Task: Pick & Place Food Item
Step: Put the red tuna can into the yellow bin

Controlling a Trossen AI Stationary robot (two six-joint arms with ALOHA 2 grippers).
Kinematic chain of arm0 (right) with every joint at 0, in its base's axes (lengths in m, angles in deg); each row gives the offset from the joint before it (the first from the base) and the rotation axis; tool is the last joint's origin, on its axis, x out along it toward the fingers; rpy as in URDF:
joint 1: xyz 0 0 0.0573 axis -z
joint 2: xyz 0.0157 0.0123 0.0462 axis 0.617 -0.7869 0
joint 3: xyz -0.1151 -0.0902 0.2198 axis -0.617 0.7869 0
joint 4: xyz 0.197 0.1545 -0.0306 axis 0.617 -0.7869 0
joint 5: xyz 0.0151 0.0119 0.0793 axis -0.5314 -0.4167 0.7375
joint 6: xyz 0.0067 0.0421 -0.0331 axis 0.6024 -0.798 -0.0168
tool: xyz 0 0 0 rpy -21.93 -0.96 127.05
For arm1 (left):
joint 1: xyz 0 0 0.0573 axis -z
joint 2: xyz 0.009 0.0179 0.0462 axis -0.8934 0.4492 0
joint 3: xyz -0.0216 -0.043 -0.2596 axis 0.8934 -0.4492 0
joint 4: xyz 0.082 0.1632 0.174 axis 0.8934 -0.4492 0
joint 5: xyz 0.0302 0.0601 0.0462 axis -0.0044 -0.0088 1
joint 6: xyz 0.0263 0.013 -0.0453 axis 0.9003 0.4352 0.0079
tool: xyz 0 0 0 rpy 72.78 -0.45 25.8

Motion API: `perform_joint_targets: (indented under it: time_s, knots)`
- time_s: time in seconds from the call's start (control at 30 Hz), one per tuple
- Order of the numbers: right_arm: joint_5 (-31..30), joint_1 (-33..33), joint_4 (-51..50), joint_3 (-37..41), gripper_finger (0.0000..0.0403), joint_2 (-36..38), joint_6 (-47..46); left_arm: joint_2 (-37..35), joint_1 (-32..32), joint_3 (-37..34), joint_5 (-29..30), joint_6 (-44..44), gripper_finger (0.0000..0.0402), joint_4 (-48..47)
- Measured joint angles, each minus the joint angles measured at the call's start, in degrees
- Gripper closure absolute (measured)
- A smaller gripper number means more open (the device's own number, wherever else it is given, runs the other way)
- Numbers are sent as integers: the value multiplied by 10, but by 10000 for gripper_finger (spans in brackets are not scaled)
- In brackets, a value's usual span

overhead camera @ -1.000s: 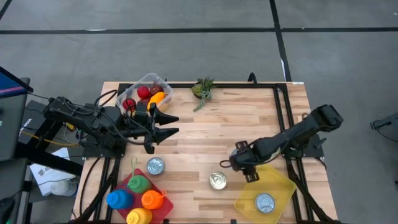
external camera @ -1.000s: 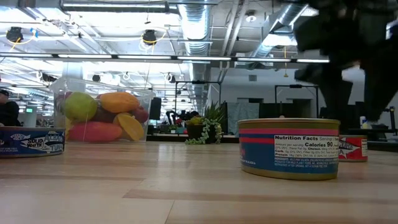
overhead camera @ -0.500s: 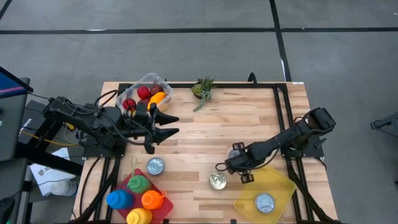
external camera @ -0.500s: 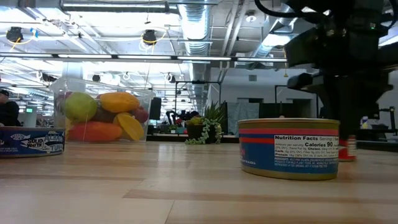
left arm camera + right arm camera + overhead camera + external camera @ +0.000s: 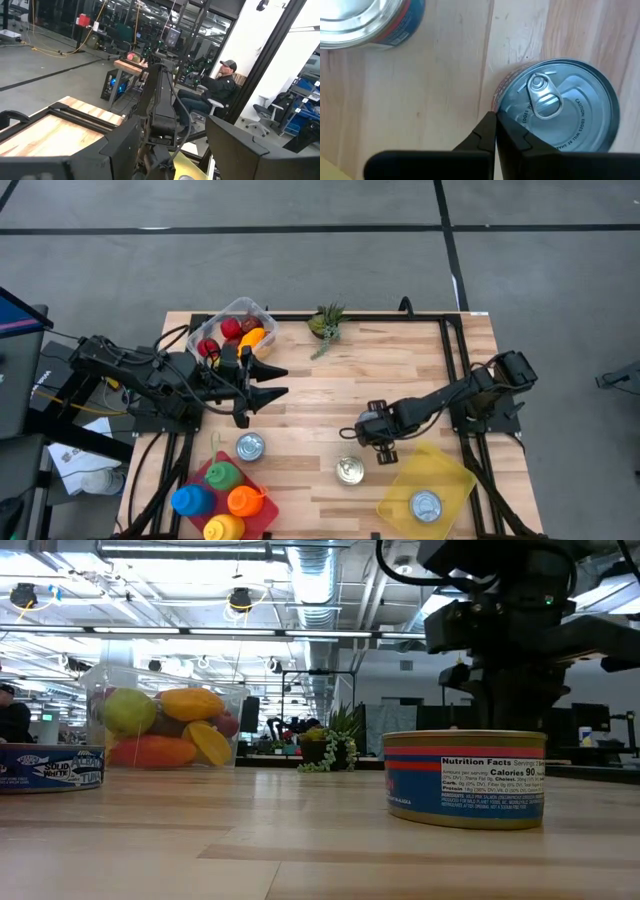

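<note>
A tin can with a pull-tab lid stands upright on the wooden table, near the middle front; the low view shows its label. My right gripper is shut with nothing between its fingers. Its tips hang by the near rim of another can, just behind the first. A third can stands farther left. My left gripper waits open at the table's left, holding nothing. My right gripper comes down slanting from the table's right, and its shut fingertips show against the rear can's rim. I cannot tell whether they touch it. The can stands flat on the table.
A yellow container at the front right holds another can. A clear tub of fruit and a small plant stand at the far edge. A red tray of bottles sits front left. Bare wood lies mid-table.
My right gripper has gone from the yellow container's far-left corner toward the table's left, to a spot beside the pull-tab can, and its fingers have shut. The can at my right gripper has shifted left; the others have stayed in place.
</note>
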Motion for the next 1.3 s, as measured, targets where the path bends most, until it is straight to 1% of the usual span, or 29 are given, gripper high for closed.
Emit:
perform_joint_targets:
  time_s: [0.2, 0.67, 0.87, 0.97, 1.1, 1.2, 1.3]
  knots:
    - [1, -13, -17, 5, 403, 31, -13, 0, 0, 0, 0, 0, 183, -3]
    - [5, -21, -48, 3, 403, 149, -69, 0, 0, 0, 0, 0, 183, -3]
    - [7, -27, -70, 2, 403, 180, -88, 0, 0, 0, 0, 0, 183, -3]
    - [7, -46, -72, 2, 403, 206, -113, 0, 0, 0, 0, 0, 183, -3]
    - [7, -85, -92, -7, 403, 243, -171, 0, 0, -1, 0, 0, 183, -3]
    - [0, -130, -108, -25, 403, 264, -204, 0, 0, -1, 0, 0, 183, -3]
    - [14, -183, -113, -38, 403, 280, -244, 0, 0, -1, 0, 0, 183, -3]
